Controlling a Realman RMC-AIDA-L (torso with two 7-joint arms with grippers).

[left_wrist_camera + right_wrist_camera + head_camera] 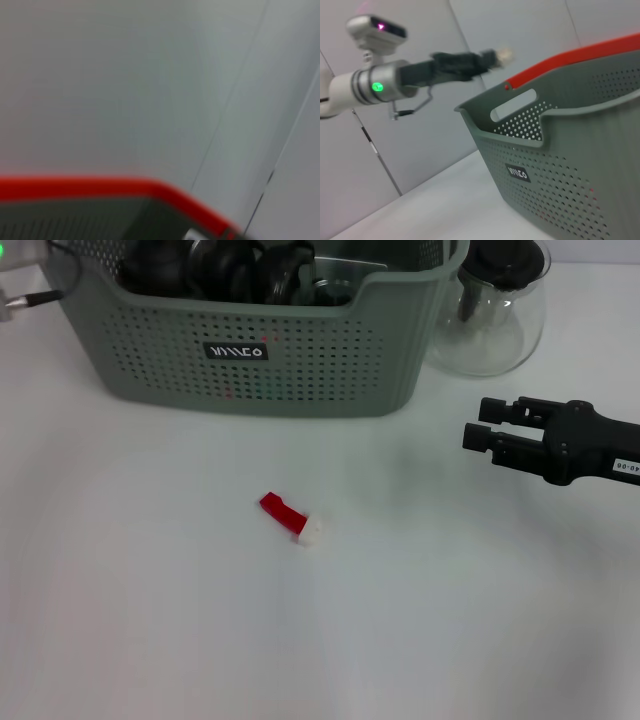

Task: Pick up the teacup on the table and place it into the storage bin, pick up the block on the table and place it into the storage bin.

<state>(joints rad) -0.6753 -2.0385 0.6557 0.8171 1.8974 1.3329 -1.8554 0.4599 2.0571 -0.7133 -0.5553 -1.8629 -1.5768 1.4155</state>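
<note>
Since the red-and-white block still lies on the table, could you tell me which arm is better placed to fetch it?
Probably the right: its gripper hovers low over the table, while the left gripper is up above the grey-green perforated bin, away from the block.

A plain white bench (150,630) fills the head view, evenly lit, with soft shadows. Beyond it, the right wrist view shows a pale grey panelled wall (420,150) divided by thin dark seams. The same grey panels and seams (150,75) appear in the left wrist view.
</note>
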